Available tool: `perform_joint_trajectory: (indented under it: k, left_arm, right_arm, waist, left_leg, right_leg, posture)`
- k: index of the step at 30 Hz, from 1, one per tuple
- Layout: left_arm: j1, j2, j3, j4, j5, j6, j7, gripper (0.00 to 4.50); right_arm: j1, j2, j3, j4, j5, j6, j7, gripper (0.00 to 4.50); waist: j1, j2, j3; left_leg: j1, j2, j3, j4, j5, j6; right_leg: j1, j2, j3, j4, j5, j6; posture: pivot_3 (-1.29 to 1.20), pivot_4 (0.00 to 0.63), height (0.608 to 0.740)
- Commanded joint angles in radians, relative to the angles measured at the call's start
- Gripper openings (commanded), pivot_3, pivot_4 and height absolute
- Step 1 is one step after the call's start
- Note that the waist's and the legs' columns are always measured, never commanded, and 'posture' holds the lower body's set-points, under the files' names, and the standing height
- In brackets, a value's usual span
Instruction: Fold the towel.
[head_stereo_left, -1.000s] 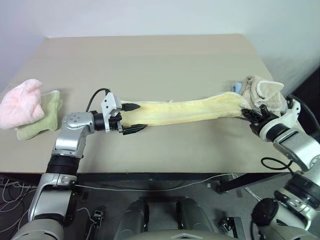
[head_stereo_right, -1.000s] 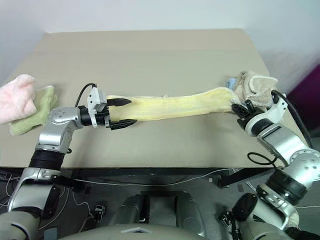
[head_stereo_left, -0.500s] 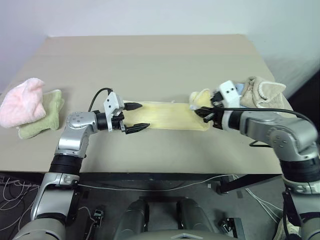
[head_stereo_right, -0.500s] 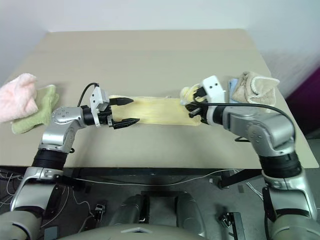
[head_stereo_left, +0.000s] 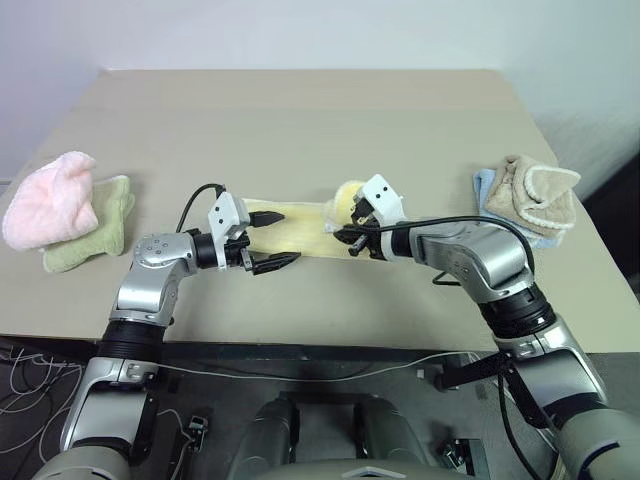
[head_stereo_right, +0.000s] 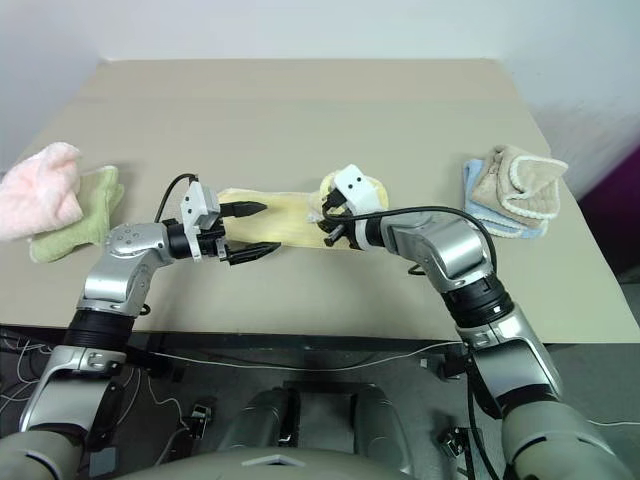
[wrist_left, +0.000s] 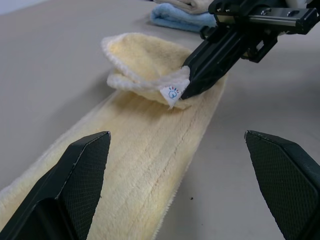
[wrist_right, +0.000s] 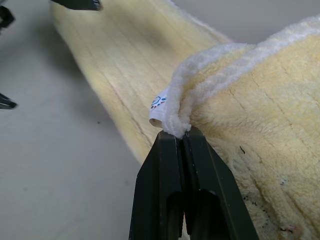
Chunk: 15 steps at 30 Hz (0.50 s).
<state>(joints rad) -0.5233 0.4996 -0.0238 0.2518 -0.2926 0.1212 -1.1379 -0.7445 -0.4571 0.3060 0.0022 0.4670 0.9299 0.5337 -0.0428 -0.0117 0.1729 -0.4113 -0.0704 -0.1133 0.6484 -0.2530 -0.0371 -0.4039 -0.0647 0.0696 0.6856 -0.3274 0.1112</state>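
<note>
- My left gripper (head_stereo_left: 268, 239) sits at the near-left end of the towel (head_stereo_left: 300, 226), fingers spread wide, one on each side of that end, holding nothing.
- My right gripper (head_stereo_left: 350, 238) is clenched on the towel's other end by its hem corner, next to a small white label (wrist_right: 159, 102); the gripped end is lifted and doubled back above the flat part.
- The towel lies on the table (head_stereo_left: 300, 130) between my two grippers. Its long axis runs from the left gripper to the right gripper, across my front.
- Judgement: the fold is partway. The carried end is at its landing spot, partway along that axis and short of my left gripper, ready to be let go; the right arm alone bears cloth, and the left is free.
- Risk, as judged: the pinch is on the hem only, so the corner could slip.
- Left of the towel, well apart: a pink cloth (head_stereo_left: 45, 203) on a green cloth (head_stereo_left: 95, 235).
- Right of the towel, well apart: a beige cloth (head_stereo_left: 535, 190) on a blue cloth (head_stereo_left: 487, 185).
</note>
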Motion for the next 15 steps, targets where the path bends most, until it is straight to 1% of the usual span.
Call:
perform_joint_trajectory:
  k: [1,3,5,6,8,12,15]
  left_arm:
    - [-0.008,0.002,0.009,-0.033,-0.015,-0.005,0.005,4.5]
    - [-0.01,0.002,0.009,-0.032,-0.016,-0.006,0.007,4.5]
    - [-0.01,0.002,0.009,-0.032,-0.016,-0.007,0.008,4.5]
    - [-0.01,0.001,0.009,-0.032,-0.017,-0.007,0.008,4.5]
    - [-0.009,0.002,0.009,-0.033,-0.018,-0.007,0.009,4.5]
    - [-0.009,0.004,0.011,-0.029,-0.018,-0.006,0.011,4.5]
    - [0.003,0.011,0.043,-0.033,-0.037,0.01,0.03,4.5]
  right_arm:
    - [-0.013,0.021,-0.011,0.002,-0.038,-0.02,0.013,0.03]
    - [-0.006,0.029,-0.023,0.009,-0.05,-0.018,0.017,0.03]
    - [0.008,0.028,-0.039,-0.004,-0.044,-0.011,0.034,0.52]
    - [0.015,0.025,-0.049,-0.019,-0.035,-0.002,0.045,0.67]
    - [0.031,0.019,-0.076,-0.056,-0.014,0.019,0.065,1.25]
    - [0.065,0.002,-0.125,-0.133,0.013,0.044,0.089,2.63]
    - [0.106,-0.032,-0.177,-0.229,0.01,-0.004,0.095,3.59]
  waist:
    - [0.0,0.0,0.0]
    - [-0.001,0.0,0.0]
    - [-0.001,0.0,0.0]
    - [-0.001,0.0,0.0]
    - [0.0,0.0,0.0]
    - [-0.001,0.0,0.0]
    - [0.001,0.0,0.0]
  left_leg:
    - [0.0,0.0,0.0,0.0,0.0,0.0]
    - [0.0,0.0,0.0,0.0,0.0,0.0]
    - [0.0,0.0,0.0,0.0,0.0,0.0]
    - [0.0,0.0,0.0,0.0,0.0,0.0]
    - [0.0,0.0,0.0,0.0,0.0,0.0]
    - [0.0,0.0,0.0,0.0,0.0,0.0]
    - [0.0,0.0,0.0,0.0,0.0,0.0]
  right_leg:
    - [0.0,0.0,0.0,0.0,0.0,0.0]
    - [0.0,0.0,0.0,0.0,0.0,0.0]
    - [0.0,0.0,0.0,0.0,0.0,0.0]
    - [-0.001,0.0,0.0,0.0,0.0,0.0]
    - [0.0,0.0,0.0,0.0,0.0,0.0]
    - [0.0,0.0,0.0,0.0,0.0,0.0]
    - [0.0,0.0,0.0,0.0,0.0,0.0]
  posture:
    - [0.0,0.15,0.74]
    - [0.0,0.15,0.74]
    - [0.0,0.15,0.74]
    - [0.0,0.15,0.74]
    - [0.0,0.15,0.74]
    - [0.0,0.15,0.74]
    - [0.0,0.15,0.74]
